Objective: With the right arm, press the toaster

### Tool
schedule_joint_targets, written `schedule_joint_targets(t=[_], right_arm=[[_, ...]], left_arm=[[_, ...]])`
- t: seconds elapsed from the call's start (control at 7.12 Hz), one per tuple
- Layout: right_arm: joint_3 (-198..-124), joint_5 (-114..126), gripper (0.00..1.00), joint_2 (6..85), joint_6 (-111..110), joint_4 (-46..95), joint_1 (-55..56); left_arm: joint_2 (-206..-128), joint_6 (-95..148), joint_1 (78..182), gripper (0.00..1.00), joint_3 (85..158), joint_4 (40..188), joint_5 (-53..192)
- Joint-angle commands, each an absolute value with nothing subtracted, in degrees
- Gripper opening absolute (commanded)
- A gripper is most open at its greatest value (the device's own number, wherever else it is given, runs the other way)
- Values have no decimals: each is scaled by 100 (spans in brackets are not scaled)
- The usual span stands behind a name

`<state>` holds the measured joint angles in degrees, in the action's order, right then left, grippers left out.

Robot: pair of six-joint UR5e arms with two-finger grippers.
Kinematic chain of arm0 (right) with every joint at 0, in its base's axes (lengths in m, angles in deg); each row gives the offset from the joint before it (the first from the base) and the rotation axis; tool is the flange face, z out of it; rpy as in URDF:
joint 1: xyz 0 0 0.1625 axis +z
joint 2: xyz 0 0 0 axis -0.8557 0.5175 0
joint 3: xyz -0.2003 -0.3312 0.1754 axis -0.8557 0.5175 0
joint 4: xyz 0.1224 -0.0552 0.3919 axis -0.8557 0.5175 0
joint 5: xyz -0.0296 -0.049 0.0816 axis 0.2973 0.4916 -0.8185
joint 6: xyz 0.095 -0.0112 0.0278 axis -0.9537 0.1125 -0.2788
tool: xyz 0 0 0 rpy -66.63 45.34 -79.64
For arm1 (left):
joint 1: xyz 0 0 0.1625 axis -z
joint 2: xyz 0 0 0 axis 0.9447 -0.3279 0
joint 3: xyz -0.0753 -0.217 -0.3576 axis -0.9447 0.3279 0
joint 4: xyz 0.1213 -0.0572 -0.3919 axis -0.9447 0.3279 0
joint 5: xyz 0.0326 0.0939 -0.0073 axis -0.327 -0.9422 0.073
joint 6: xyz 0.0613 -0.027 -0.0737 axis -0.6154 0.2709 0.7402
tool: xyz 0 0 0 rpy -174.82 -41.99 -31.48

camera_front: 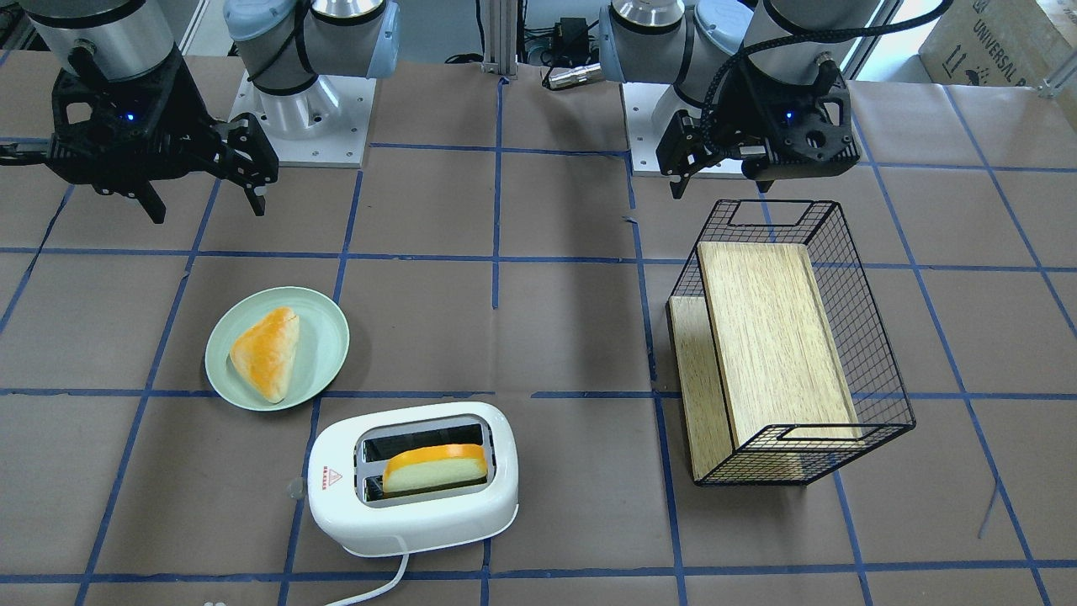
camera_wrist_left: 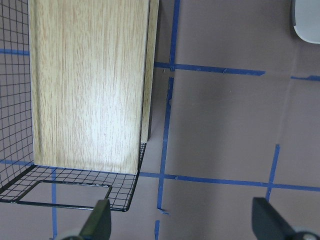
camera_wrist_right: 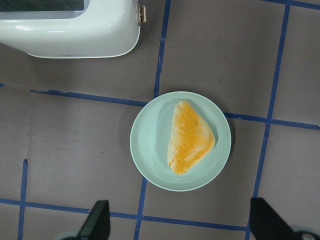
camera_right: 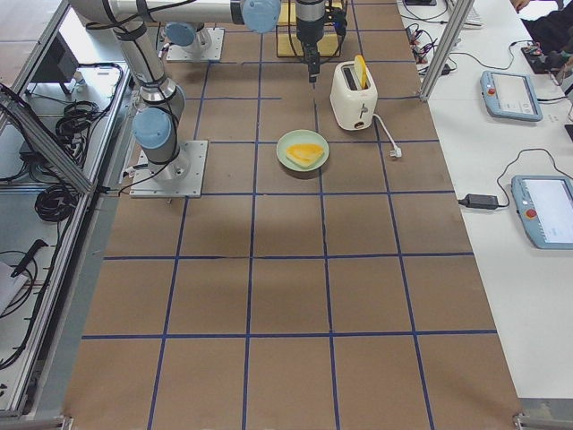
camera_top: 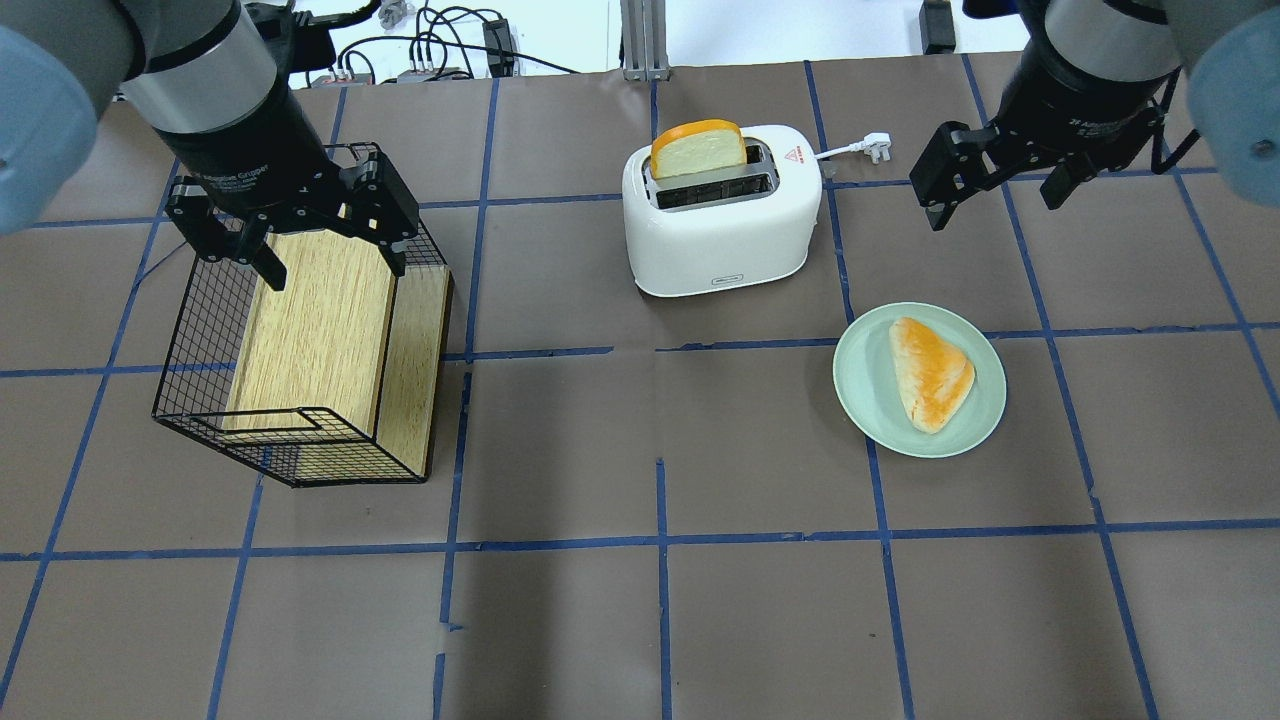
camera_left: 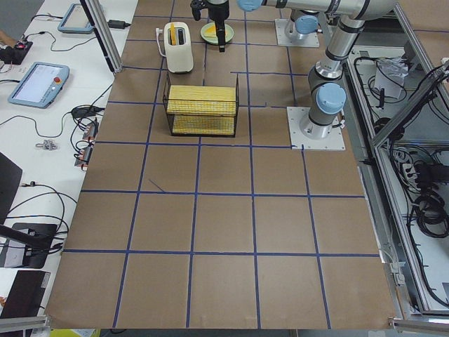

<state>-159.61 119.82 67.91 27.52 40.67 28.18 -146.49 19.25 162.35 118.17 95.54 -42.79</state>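
Observation:
The white toaster (camera_front: pixel 412 497) stands at the table's far side from the robot, also in the overhead view (camera_top: pixel 720 240) and at the top left of the right wrist view (camera_wrist_right: pixel 70 35). A bread slice (camera_front: pixel 436 467) sticks up from one slot. Its small end knob (camera_wrist_right: pixel 143 13) faces the plate side. My right gripper (camera_top: pixel 995 200) hangs open and empty above the table, to the right of the toaster and apart from it; it also shows in the front view (camera_front: pixel 206 210). My left gripper (camera_top: pixel 335 270) is open and empty above the wire basket.
A pale green plate (camera_top: pixel 865 385) with a triangular bun (camera_top: pixel 932 372) lies near the toaster, under my right wrist (camera_wrist_right: pixel 150 140). A black wire basket (camera_top: pixel 190 340) with a wooden board lies on its side at the left. The toaster's cord and plug (camera_top: pixel 878 142) lie to its right.

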Motion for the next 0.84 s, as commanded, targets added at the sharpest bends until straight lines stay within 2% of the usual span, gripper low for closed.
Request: schedule_joint_targets(t=[0.0, 0.56, 0.7], right_arm=[[-15965, 11974, 100, 6791, 2751, 4068, 2817], [-16000, 11904, 100, 6756, 2742, 4049, 2791], [-15948, 11747, 81, 6581, 2820, 4189, 2782]], left_arm=[[-14649, 1925, 16235, 100, 11818, 9554, -4279], [-14649, 1925, 16235, 100, 11818, 9554, -4279], [-14649, 1925, 16235, 100, 11818, 9554, -4279]])
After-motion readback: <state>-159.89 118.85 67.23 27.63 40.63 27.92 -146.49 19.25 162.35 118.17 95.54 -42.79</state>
